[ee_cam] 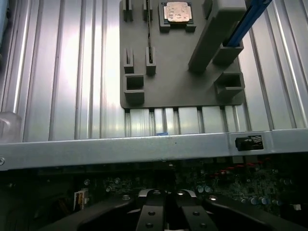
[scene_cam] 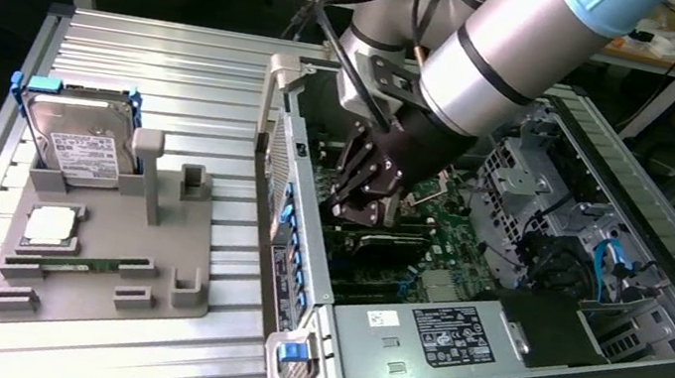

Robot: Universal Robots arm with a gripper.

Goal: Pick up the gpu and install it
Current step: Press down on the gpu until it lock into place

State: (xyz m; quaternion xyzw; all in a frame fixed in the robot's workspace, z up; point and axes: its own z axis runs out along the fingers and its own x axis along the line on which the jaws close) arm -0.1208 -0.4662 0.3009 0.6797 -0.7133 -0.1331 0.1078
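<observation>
Reaching down into the open computer case (scene_cam: pixel 298 273), the gripper (scene_cam: pixel 359 204) hangs over the motherboard (scene_cam: pixel 446 227). Its fingers (ee_cam: pixel 150 214) are drawn close together, and it appears to be pinching the upper edge of the gpu (scene_cam: pixel 393 245). That long black card lies just beneath the gripper, near the case wall that faces the tray (scene_cam: pixel 93 298). The contact itself sits in shadow, so the grip is a judgement from the narrow slit between the fingers.

The gpu should be light and stiff but fragile. It is best held mid-length on the top edge of its cooler, away from the contacts, so that it goes down level rather than tilted.

Room inside the case is tight, with the power supply (scene_cam: pixel 451 331) at one end and blue cables (scene_cam: pixel 608 260) by the far wall.

Outside, the ribbed metal worktop (scene_cam: pixel 169 64) carries the grey tray. A hard drive (scene_cam: pixel 82 151) stands at the tray's far end, and a processor (scene_cam: pixel 48 224) and a memory stick (scene_cam: pixel 72 263) lie nearer its front edge.
</observation>
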